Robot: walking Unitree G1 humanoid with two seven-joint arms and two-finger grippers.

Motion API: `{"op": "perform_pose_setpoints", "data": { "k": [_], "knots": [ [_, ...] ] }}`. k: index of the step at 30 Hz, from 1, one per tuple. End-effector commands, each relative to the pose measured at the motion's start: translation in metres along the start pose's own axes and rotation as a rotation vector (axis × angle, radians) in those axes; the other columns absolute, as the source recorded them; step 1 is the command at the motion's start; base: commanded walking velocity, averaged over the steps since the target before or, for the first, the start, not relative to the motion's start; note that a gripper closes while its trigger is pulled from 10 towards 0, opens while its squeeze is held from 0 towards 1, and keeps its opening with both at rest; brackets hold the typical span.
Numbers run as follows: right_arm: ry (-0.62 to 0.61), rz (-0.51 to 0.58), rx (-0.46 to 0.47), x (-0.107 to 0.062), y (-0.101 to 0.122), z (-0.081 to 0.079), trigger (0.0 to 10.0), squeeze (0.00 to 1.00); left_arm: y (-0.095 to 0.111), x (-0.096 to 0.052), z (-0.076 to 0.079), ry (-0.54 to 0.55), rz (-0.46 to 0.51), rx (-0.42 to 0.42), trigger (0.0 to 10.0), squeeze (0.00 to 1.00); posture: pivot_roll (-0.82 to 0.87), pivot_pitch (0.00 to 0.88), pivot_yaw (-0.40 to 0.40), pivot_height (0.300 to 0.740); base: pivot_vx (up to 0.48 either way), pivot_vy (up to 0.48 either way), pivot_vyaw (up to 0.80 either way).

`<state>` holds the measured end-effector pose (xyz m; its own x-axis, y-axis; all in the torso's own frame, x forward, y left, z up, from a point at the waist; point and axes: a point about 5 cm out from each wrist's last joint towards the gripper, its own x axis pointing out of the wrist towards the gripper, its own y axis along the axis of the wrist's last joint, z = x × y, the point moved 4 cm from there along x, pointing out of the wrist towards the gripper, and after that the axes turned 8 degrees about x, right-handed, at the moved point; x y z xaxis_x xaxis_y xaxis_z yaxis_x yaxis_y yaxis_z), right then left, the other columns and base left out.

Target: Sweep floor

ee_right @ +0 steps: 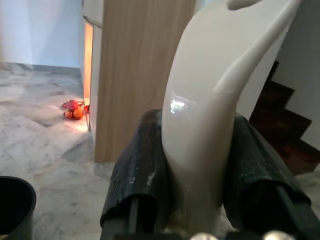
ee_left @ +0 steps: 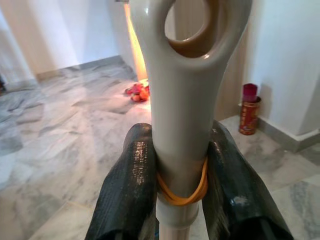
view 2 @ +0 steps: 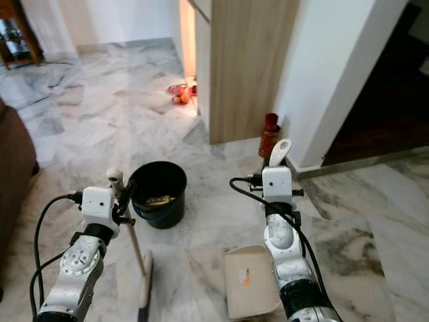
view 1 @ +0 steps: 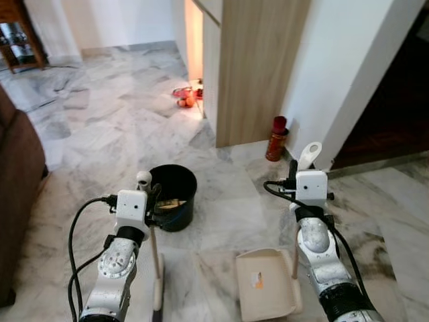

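My left gripper is shut on the top of a cream broom handle, which has an orange rubber band around it. The broom's stick runs down to its brush on the marble floor. My right gripper is shut on the cream dustpan handle. The dustpan rests on the floor in front of me, with a small orange scrap on it. A black bucket stands just beyond the left gripper, with some yellowish rubbish inside.
A red canister stands against the white wall beside a wooden cabinet panel. Red and orange items lie on the floor by the lit opening. A brown sofa is at the left, and dark stairs at the right.
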<state>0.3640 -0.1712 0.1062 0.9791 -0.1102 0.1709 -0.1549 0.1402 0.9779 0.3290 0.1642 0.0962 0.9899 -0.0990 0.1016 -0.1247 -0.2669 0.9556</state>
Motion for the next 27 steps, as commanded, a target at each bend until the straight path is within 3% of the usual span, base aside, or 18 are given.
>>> {"op": "perform_pose_setpoints", "data": {
  "k": [1, 10, 15, 27],
  "knots": [
    [0.007, 0.024, 0.004, 0.0046, 0.0075, -0.0036, 10.0, 0.00, 0.0050, 0.0028, -0.0050, 0.006, 0.024, 0.027, 10.0, 0.00, 0.13, 0.000, 0.009, 0.740, 0.000, 0.000, -0.80],
    [0.005, 0.022, 0.002, 0.0051, 0.0074, -0.0026, 10.0, 0.00, 0.0058, 0.0039, -0.0059, 0.015, 0.026, 0.029, 10.0, 0.00, 0.13, 0.000, 0.008, 0.740, 0.000, 0.000, -0.80],
    [0.001, 0.019, -0.002, 0.0039, 0.0061, -0.0009, 10.0, 0.00, 0.0049, 0.0033, -0.0061, 0.021, 0.022, 0.020, 10.0, 0.00, 0.12, 0.000, 0.009, 0.740, 0.000, -0.389, -0.80],
    [-0.001, 0.018, 0.001, 0.0060, 0.0074, -0.0018, 10.0, 0.00, 0.0060, 0.0048, -0.0086, 0.030, 0.025, 0.024, 10.0, 0.00, 0.13, 0.000, 0.007, 0.740, 0.000, 0.000, -0.80]
  ]
}}
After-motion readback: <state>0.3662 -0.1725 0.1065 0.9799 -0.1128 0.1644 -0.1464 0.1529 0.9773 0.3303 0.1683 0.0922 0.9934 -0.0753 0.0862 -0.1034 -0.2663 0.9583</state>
